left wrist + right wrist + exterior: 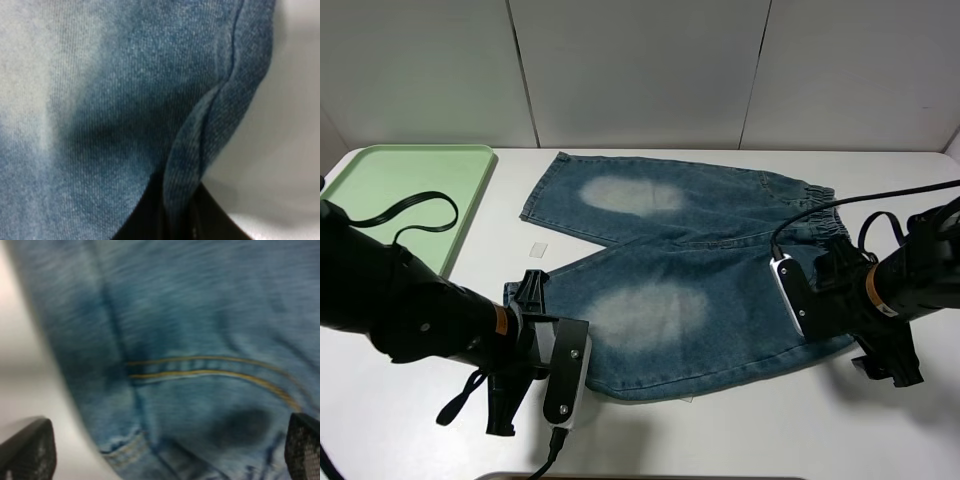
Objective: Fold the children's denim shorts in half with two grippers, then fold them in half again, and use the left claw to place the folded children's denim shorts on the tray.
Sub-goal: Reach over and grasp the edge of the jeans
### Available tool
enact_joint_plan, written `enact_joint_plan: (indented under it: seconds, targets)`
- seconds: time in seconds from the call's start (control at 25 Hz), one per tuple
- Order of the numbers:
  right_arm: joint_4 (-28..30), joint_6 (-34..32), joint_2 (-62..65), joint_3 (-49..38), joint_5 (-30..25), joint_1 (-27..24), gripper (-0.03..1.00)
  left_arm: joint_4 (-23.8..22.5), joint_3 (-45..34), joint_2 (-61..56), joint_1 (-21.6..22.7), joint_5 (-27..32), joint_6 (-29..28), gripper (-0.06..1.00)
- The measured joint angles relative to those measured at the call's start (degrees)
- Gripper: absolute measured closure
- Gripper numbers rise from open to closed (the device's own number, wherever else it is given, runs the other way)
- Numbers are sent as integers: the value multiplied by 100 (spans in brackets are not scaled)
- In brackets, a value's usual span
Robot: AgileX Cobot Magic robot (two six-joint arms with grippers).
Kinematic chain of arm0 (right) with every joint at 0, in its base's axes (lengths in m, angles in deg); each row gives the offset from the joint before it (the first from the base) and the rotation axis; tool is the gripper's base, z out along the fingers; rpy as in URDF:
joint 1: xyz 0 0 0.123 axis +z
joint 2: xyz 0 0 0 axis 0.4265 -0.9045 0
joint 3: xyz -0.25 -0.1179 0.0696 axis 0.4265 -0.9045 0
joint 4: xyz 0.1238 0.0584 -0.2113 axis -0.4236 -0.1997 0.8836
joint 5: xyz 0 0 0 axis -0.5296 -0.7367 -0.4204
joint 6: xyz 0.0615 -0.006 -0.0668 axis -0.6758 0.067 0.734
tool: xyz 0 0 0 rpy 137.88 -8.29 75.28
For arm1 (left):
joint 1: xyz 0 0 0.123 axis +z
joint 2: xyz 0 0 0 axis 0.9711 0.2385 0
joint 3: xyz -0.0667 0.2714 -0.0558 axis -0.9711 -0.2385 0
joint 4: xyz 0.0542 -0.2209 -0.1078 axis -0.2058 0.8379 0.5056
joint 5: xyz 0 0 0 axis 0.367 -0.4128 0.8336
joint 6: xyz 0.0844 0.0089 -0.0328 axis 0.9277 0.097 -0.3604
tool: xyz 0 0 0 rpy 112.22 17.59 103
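The children's denim shorts lie spread flat and unfolded on the white table, so the first half-fold is not yet made. The left gripper is closed tight on the hemmed cuff of the leg nearest it. In the left wrist view the cuff's edge rises in a ridge from between the two black fingers, as a pinched hem would. That view is close and soft, so I can only guess that it has both layers of the cuff. The right gripper stands at the other end of the same near edge, at the waistband corner, with its jaws spread as wide as they go and holding nothing. Its wrist view shows the fingertips well apart with the yellow-stitched denim between them, placed to close on that corner. One end caught and the other bracketed suits lifting the near edge over the far leg together. The tray sits beyond the left gripper, well apart from the shorts, on the side of the arm meant to carry them there
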State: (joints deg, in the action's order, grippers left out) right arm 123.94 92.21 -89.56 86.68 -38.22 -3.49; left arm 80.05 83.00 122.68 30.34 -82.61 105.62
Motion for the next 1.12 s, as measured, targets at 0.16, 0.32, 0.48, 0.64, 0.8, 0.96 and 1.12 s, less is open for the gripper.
enact_joint_plan:
  seconds: [0.16,0.32,0.48,0.64,0.8,0.96,1.12]
  targets:
    - [380,-149,-87,24,-112,-212,27,0,0,10,0,-25,11,92]
    - [543,-225,-94,24,-135,-647,27,0,-11,10,0,-135,11,92]
    - [572,-225,-94,24,-21,-732,27,0,-32,36,0,-290,12,92]
    - [610,-220,-94,24,51,-743,27,0,-37,47,0,-373,12,92]
    - [688,-199,-94,24,145,-749,27,0,-37,47,0,-383,12,92]
    - [737,-187,-160,63,190,-749,27,0,-37,59,0,-413,17,92]
    - [732,-322,-410,369,6,-749,27,0,-37,66,0,-424,17,92]
